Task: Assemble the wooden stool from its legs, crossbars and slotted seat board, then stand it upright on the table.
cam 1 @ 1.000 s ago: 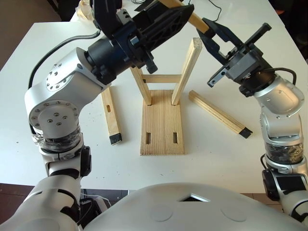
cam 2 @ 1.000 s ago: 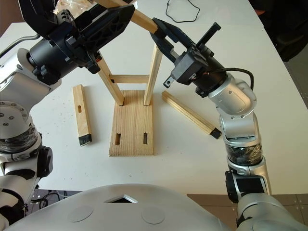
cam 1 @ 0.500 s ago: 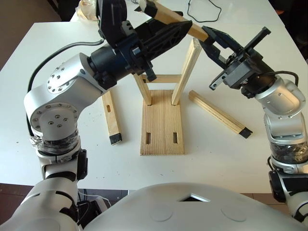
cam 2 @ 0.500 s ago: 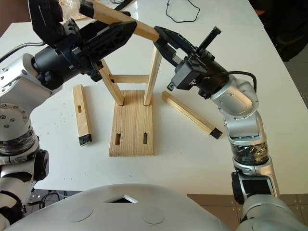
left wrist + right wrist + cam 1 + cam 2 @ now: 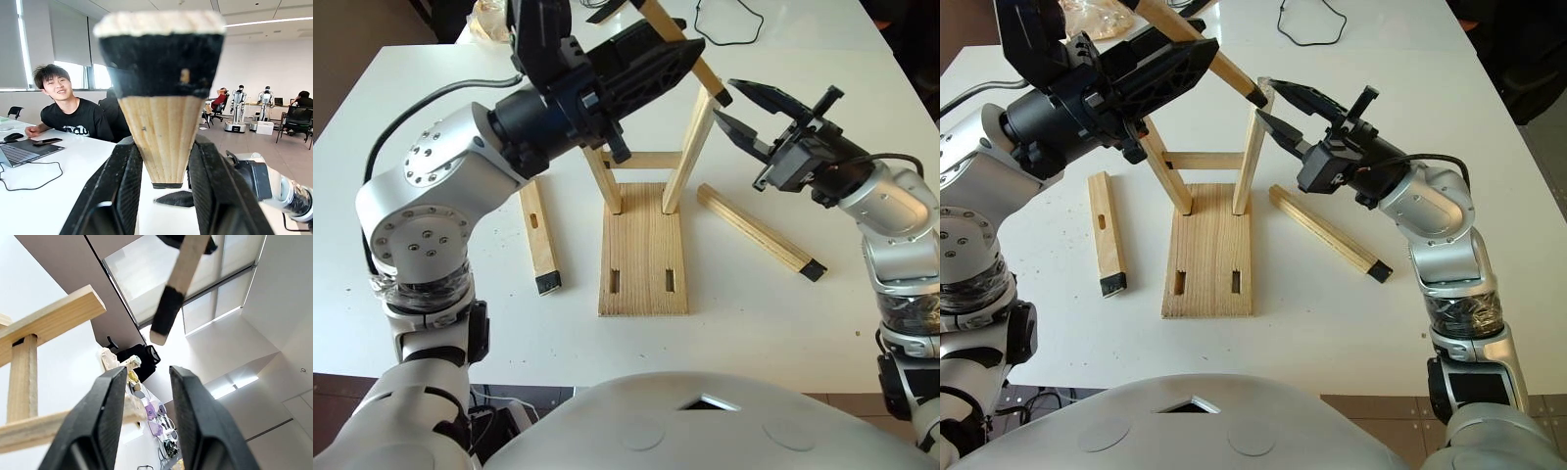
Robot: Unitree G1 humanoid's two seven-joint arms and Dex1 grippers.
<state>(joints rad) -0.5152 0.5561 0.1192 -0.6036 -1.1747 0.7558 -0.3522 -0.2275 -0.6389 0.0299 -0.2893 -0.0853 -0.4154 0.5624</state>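
Where left fingers (image 5: 646, 64) clamp crossbar (image 5: 703, 74), wood hidden, top cropped.

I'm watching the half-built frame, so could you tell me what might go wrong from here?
The black tip of the held crossbar hangs beside the top of the right upright leg; a swing could knock it out of the seat board. The right tool is open, so a handover could slip.

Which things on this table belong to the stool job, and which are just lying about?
Job:
slotted seat board
left upright leg
right upright leg
crossbar between them
held crossbar in left tool
loose left leg
loose right leg

Lying about, at the table's far edge:
black cable
crumpled wrapper
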